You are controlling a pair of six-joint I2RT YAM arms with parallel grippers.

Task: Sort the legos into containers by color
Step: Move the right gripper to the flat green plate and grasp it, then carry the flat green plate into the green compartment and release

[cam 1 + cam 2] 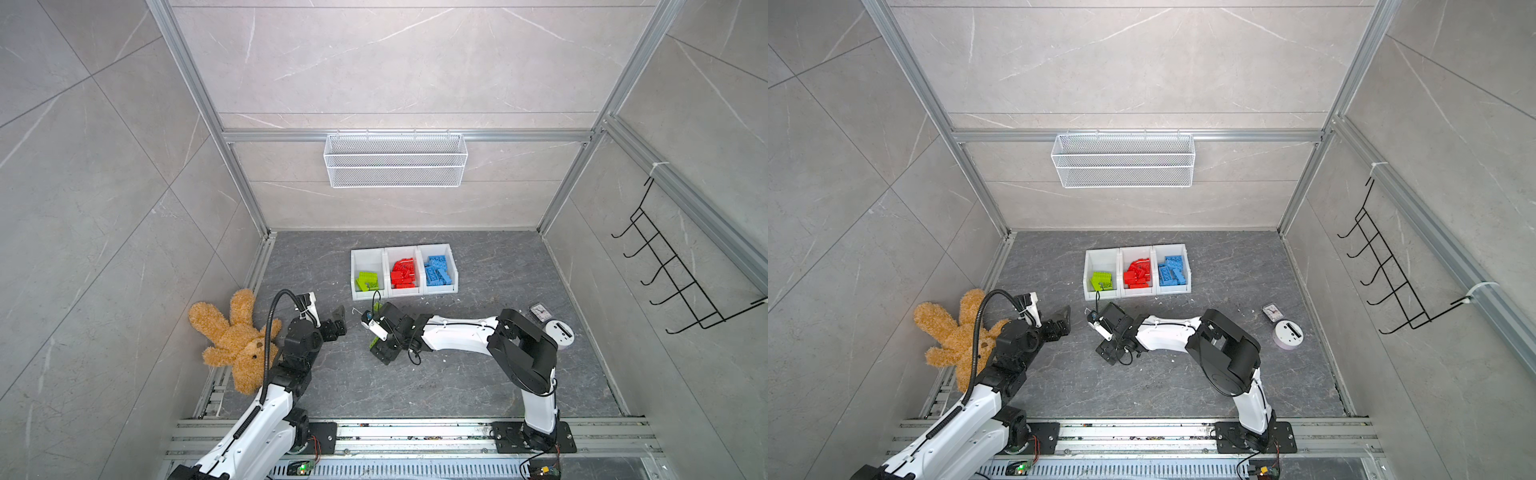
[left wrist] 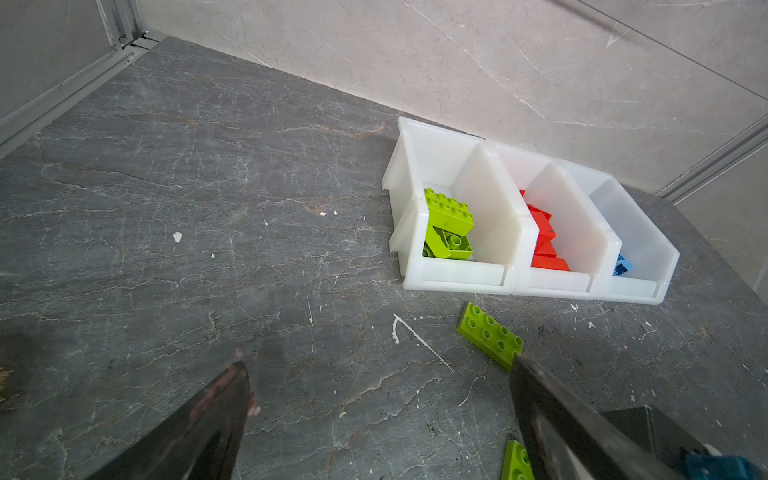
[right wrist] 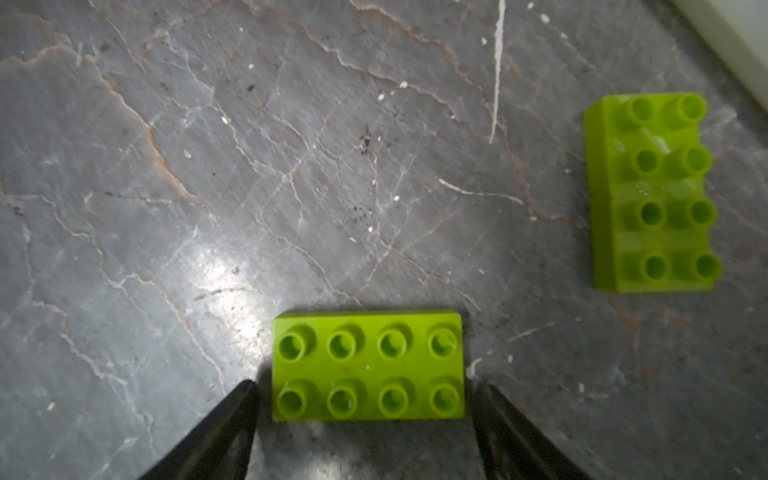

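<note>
Lime-green plastic marks what is left loose: two flat eight-stud lego bricks lie studs-up on the dark grey veined stone tabletop (image 3: 291,166). The nearer green brick (image 3: 368,365) sits between the black fingers of the right gripper (image 3: 365,388). The claw is spread wide, one finger at each short end of the brick. A thin gap shows on both sides, so it straddles the brick without gripping it. The second green brick (image 3: 652,193) lies apart from the first, turned crosswise to it, just in front of the containers.

Three white plastic open-front bins stand touching in a row toward the back of the table. The left bin (image 2: 457,276) holds a small heap of green legos (image 2: 449,224). The middle bin (image 2: 561,282) holds red legos (image 1: 403,272), and the right bin (image 2: 631,289) holds blue legos (image 1: 437,270).

The left gripper (image 2: 379,363) hangs above bare stone to the left of the loose bricks. Its claw is spread wide, with nothing between the fingers.

A brown plush teddy bear (image 1: 232,336) lies at the table's left edge beside the left arm. A round white device (image 1: 559,331) and a small clear case with a clock face (image 1: 540,311) rest near the right arm's elbow.
</note>
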